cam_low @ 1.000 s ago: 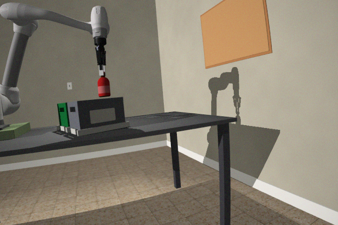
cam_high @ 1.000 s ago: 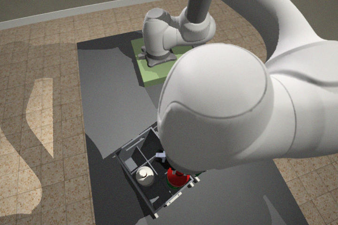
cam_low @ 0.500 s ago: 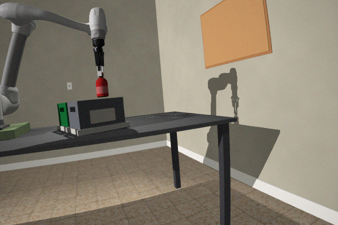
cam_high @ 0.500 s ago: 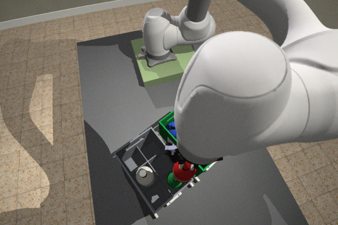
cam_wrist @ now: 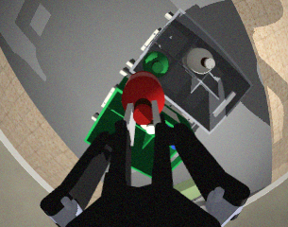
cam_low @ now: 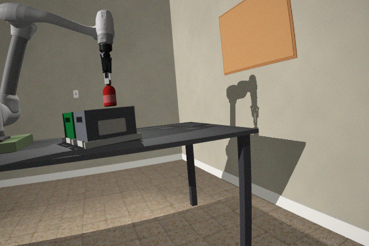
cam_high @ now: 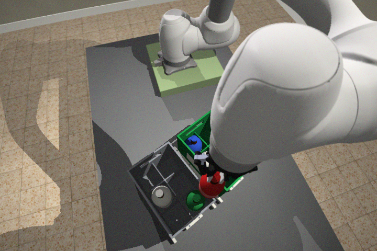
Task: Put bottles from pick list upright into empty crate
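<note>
In the upper left of the frame, a white arm (cam_low: 60,21) reaches across, its black claw (cam_low: 108,78) pointing down and shut on the neck of a red bottle (cam_low: 109,95) with a paler red band. The bottle hangs upright, above a dark gray crate (cam_low: 110,111) left of center. A green crate (cam_low: 68,126) stands just beside it, farther left. Both rest on a dark bench (cam_low: 173,136), as does a light green block (cam_low: 23,142) at the left edge. An orange board (cam_low: 257,37) is on the wall at upper right, above the arm's shadow.
</note>
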Available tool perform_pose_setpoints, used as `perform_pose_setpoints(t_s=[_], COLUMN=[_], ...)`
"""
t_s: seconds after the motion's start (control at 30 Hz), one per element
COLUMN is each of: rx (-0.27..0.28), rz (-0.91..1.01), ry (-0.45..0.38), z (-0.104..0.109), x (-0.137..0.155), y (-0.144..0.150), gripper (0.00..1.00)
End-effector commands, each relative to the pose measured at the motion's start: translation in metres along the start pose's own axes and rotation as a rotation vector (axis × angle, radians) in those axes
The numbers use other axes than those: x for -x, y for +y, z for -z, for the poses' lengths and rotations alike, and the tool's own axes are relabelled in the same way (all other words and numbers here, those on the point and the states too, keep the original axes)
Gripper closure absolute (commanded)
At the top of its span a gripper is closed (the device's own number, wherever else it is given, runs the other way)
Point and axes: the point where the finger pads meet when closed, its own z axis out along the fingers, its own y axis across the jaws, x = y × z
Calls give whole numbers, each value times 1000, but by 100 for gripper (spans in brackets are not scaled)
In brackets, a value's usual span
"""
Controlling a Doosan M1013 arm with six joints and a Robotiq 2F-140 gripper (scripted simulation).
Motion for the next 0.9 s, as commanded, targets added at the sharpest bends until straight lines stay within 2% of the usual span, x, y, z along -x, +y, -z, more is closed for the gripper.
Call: perform_pose_setpoints(t_s=[0.0,0.87], rx=[0,0], rz=[0,0], ry=[0,0], z=[0,0], x=[4,38], y=[-3,-37], gripper=[100,100])
